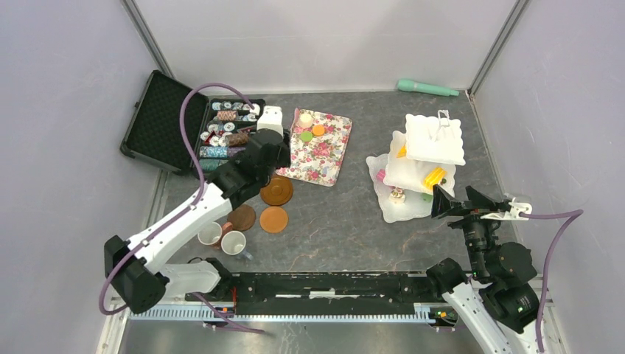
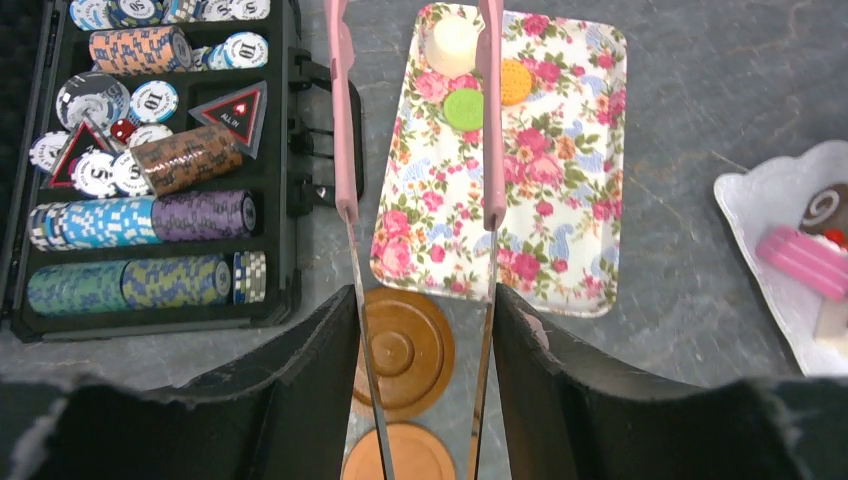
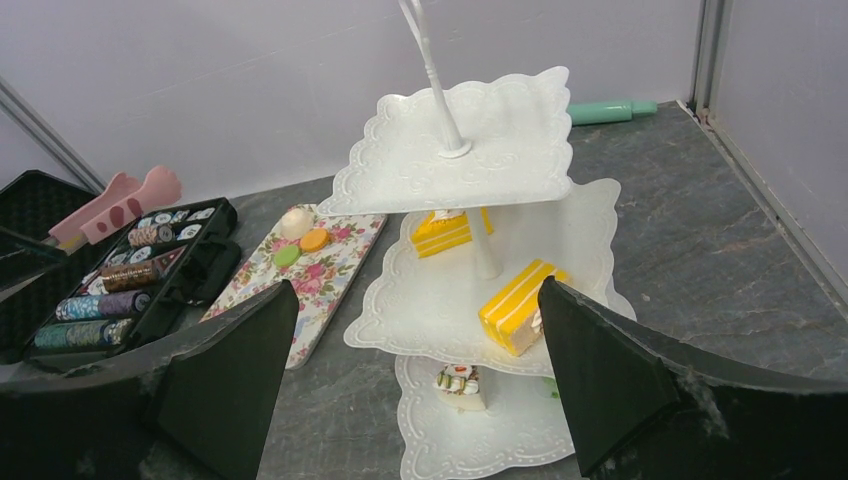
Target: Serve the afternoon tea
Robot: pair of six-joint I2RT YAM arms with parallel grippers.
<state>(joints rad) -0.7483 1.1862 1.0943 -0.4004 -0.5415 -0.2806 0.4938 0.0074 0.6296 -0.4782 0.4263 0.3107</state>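
My left gripper point(image 1: 269, 151) holds metal tongs with pink tips point(image 2: 345, 150). The tongs' tips are spread over the floral tray point(image 2: 560, 200), on either side of a cream pastry point(image 2: 452, 45) and a green one point(image 2: 463, 108); an orange pastry point(image 2: 515, 80) lies beside them. Three brown saucers point(image 1: 276, 190) point(image 1: 241, 217) point(image 1: 274, 219) lie below the gripper. Two mugs point(image 1: 211, 234) point(image 1: 234, 243) stand by the arm. My right gripper point(image 1: 461, 200) is open and empty, facing the white three-tier stand point(image 3: 510, 130), which holds yellow cakes point(image 3: 515, 305) point(image 3: 440, 232) and a white slice point(image 3: 460, 385).
An open black case of poker chips point(image 1: 221, 133) lies at the back left beside the tray. A teal tool point(image 1: 427, 88) lies against the back wall. Pale walls close in the table on three sides.
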